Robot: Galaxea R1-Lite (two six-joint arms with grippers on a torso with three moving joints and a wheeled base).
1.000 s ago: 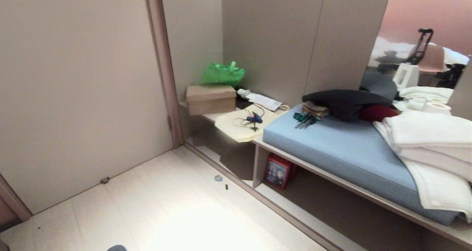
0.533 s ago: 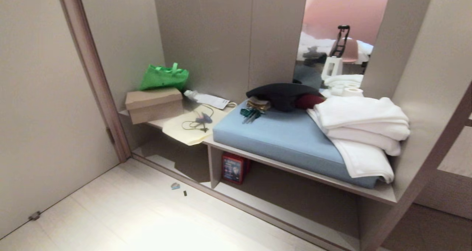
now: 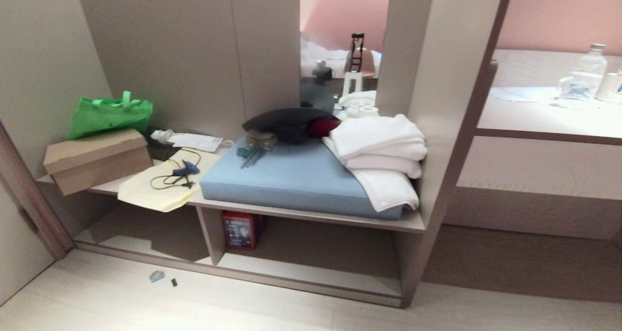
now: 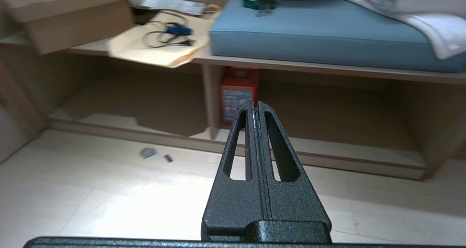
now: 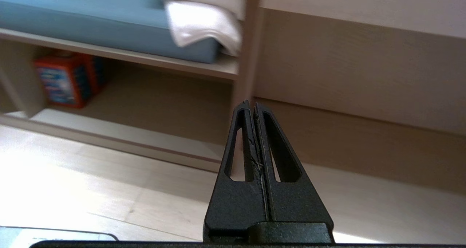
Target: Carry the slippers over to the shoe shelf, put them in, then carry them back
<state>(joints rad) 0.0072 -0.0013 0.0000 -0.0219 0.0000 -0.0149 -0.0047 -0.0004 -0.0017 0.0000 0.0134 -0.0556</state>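
- Slippers are not visible in any view now, so I cannot say where they are; neither gripper holds them.
- The shoe shelf (image 3: 311, 272), the low cubby under the bench board, now sits near the middle of the head view. One second ago it was further to the right. The whole scene has shifted, so the camera turned and the things did not move.
- Only a red box (image 3: 239, 230) stands in the cubby, beside the vertical divider at its left side.
- The left gripper (image 4: 254, 107) and the right gripper (image 5: 252, 107) are both closed with nothing between the fingers, and point toward the cubby from above the floor.
- I judge that the robot must first find the slippers.
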